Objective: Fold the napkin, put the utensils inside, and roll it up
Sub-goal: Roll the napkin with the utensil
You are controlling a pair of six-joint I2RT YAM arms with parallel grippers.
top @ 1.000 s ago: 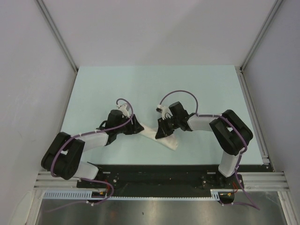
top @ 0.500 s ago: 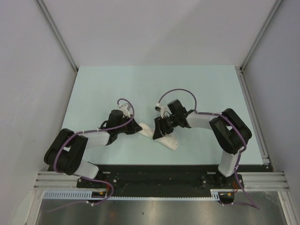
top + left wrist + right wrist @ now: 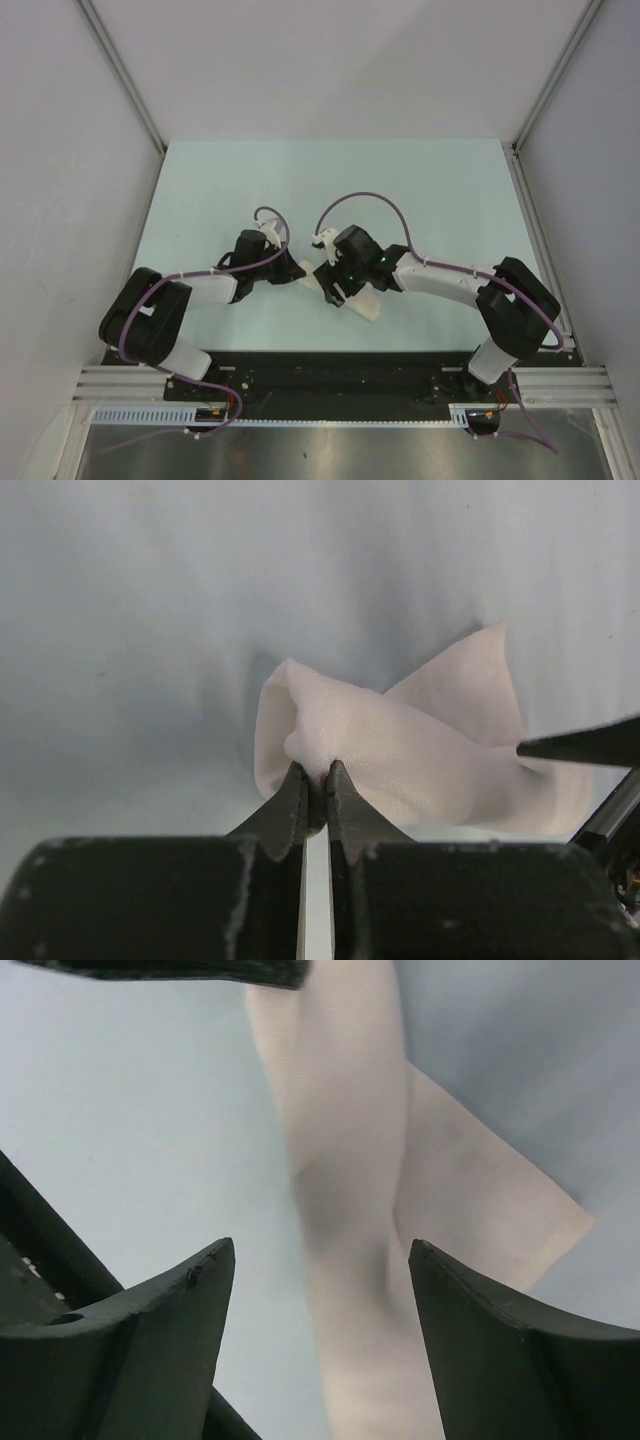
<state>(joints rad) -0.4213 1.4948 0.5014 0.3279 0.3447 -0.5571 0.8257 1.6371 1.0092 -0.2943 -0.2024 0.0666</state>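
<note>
Napkin (image 3: pixel 400 745): bunched strip, near end pinched by left gripper (image 3: pixel 313 780). Long axis runs beneath the spread right gripper (image 3: pixel 320 1250), centred in its gap.

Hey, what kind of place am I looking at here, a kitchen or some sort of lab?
Most likely a robot test cell, not a kitchen: a pale table boxed in by blank white panels, a left arm and a right arm on a metal rail, working a napkin.

Right hand (image 3: pixel 333 283) now opened wide over the napkin (image 3: pixel 366 304), turned from before.
</note>
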